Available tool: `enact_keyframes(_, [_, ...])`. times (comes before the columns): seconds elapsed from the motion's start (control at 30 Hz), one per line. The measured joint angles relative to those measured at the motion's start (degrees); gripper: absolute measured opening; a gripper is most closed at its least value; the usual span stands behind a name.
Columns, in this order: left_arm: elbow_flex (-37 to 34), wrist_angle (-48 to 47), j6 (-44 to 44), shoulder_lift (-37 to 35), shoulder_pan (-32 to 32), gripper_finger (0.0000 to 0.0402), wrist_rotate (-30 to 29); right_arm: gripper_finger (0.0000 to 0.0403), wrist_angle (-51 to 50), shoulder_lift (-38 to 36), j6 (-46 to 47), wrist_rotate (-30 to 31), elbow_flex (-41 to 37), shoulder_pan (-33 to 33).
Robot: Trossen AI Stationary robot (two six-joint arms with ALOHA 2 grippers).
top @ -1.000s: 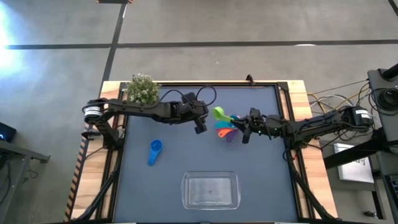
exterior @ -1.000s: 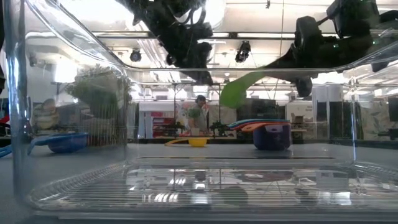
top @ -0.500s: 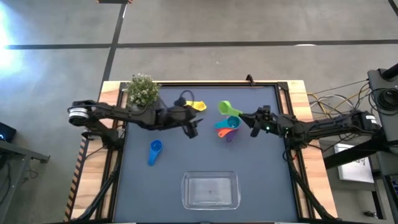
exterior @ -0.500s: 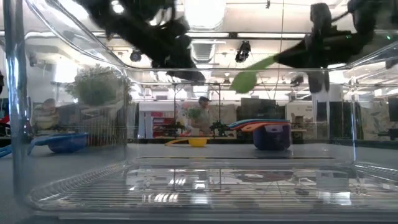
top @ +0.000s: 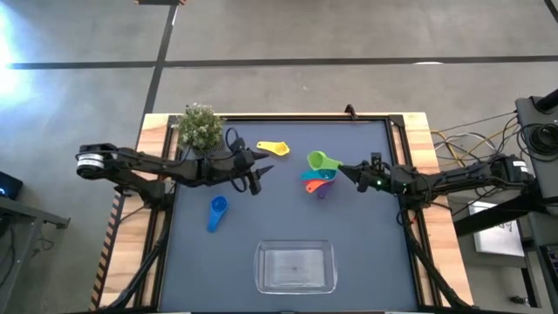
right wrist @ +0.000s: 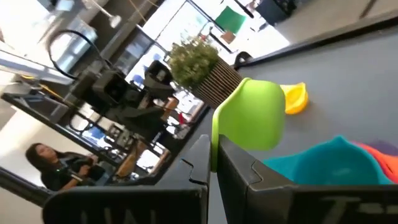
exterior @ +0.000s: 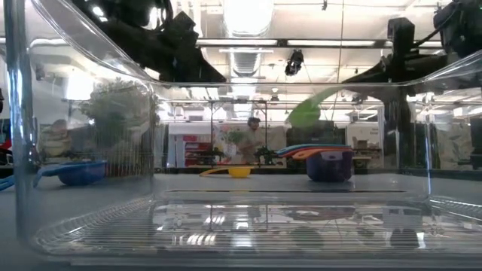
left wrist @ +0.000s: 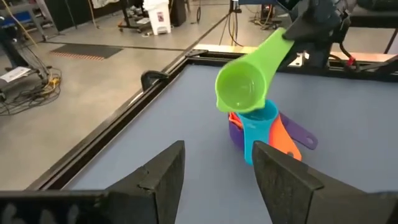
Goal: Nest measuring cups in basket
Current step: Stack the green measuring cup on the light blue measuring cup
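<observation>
From above, the right claw pinches the green cup by its handle, above the teal, orange and purple cups. The yellow cup sits at eleven o'clock of them, the blue cup at eight. The basket lies at the desk centre's six o'clock. In its wrist view, the left claw is spread.

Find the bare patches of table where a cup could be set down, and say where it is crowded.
Bare mat lies between the blue cup and the basket, and right of the basket. It is crowded mid-table, where the right tool holds the green cup over the teal, orange and purple cups.
</observation>
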Motion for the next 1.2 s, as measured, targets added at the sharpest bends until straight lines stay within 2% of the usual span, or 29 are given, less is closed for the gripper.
enact_keyframes(0.2, [2.3, 0.5, 0.0, 3.3, 0.0, 0.0170, 3.9, 0.0008, -3.2, 0.1, 0.9, -0.5, 0.3, 0.0])
enact_keyframes(0.37, [5.8, 0.5, 0.5, 7.7, 0.0, 0.0170, 7.8, 0.0008, -7.8, -0.2, -2.0, -9.5, 6.7, -1.1])
enact_keyframes(0.47, [7.9, 0.3, 1.1, 9.8, 0.0, 0.0170, 9.8, 0.0008, -23.9, -0.4, -5.1, -14.0, 14.9, -2.3])
enact_keyframes(0.6, [9.8, -1.0, 1.5, 10.3, 0.0, 0.0170, 11.9, 0.0008, -52.5, 0.8, -13.0, -14.3, 29.2, -4.0])
enact_keyframes(0.73, [9.6, -1.7, 1.5, 9.3, 0.0, 0.0170, 12.0, 0.0008, -73.0, 2.5, -18.7, -16.0, 42.9, -6.1])
enact_keyframes(0.83, [9.5, -1.6, 1.5, 9.1, 0.0, 0.0170, 12.0, 0.0008, -84.4, 4.3, -20.8, -16.9, 50.5, -7.5])
enact_keyframes(0.97, [9.8, -1.6, 1.5, 9.5, 0.0, 0.0170, 12.2, 0.0008, -89.0, 6.3, -21.7, -17.7, 55.0, -7.7])
enact_keyframes(1.03, [10.7, -1.8, 2.6, 9.7, 0.0, 0.0170, 14.2, 0.0008, -88.8, 7.1, -22.3, -20.1, 55.4, -7.7])
enact_keyframes(1.2, [17.7, -6.0, 9.2, 11.2, 0.0, 0.0170, 18.2, 0.0008, -88.7, 10.7, -24.1, -22.8, 55.1, -7.8])
